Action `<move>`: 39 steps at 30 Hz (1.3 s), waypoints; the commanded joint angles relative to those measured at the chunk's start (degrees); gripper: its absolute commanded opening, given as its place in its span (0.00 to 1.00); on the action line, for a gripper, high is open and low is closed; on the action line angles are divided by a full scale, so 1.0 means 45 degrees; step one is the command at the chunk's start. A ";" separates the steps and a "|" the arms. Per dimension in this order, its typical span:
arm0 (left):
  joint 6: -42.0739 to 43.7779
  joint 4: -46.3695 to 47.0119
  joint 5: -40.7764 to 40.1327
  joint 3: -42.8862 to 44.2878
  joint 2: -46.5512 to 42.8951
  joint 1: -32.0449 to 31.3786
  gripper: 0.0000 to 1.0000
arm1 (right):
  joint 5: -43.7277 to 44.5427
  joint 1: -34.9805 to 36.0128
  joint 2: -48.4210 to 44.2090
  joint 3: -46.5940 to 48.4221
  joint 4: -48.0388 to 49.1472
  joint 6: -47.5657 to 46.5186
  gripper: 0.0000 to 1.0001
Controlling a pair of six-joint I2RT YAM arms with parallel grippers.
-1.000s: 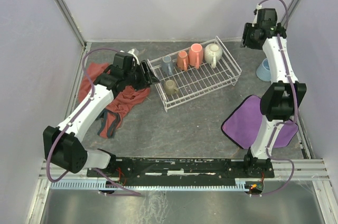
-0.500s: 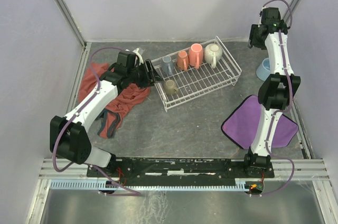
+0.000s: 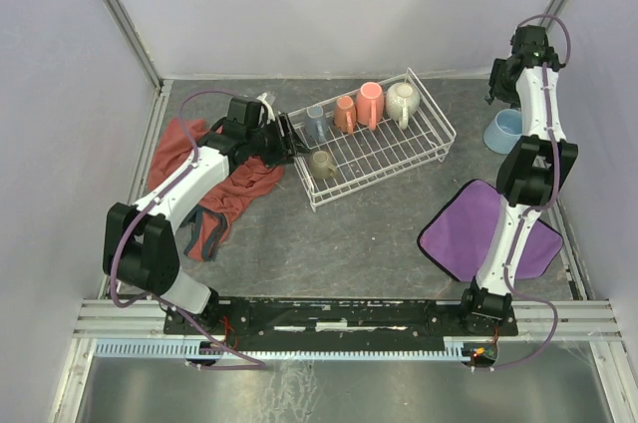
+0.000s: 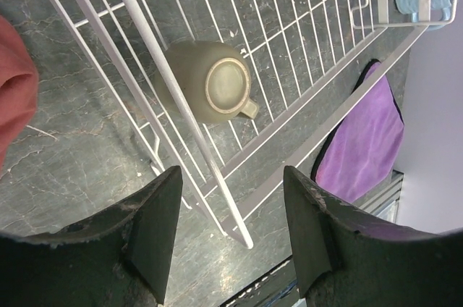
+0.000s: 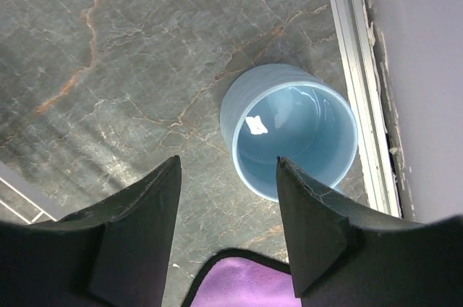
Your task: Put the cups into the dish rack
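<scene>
Right arm (image 3: 538, 144): has swung from beyond the rack's far corner out toward the right wall. The right gripper (image 5: 226, 169) is now above the light blue cup (image 5: 289, 131), jaws wide and empty.
Left arm (image 3: 189, 189): little moved. The left gripper (image 4: 231, 177) hangs over the left end of the dish rack (image 3: 379, 149), jaws wide and empty, with the inverted olive cup (image 4: 210, 82) below.
Task state: five cups are racked. The light blue cup stands upright on the worktop (image 3: 349, 233), right of the rack, and is judged the next pick.
Room: pale lilac walls (image 3: 319, 4), metal corner posts (image 3: 118, 14).
Worktop: dark veined grey, with a red cloth (image 3: 244, 184) on the left and a purple cloth (image 3: 459, 233) on the right.
</scene>
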 commanded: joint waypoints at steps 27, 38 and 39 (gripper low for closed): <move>0.0248 0.0313 0.0158 0.0658 0.0071 0.0051 0.65 | -0.0630 -0.0263 0.2097 -0.0701 0.1027 0.0077 0.59; 0.0259 0.0611 0.0586 0.0666 0.0137 0.0065 0.65 | -0.0345 -0.0362 0.1720 -0.0797 0.1089 0.0555 0.01; 0.0276 0.0768 0.0779 0.0649 0.0125 0.0059 0.65 | -0.0436 -0.0391 0.1598 -0.0816 0.1088 0.0707 0.01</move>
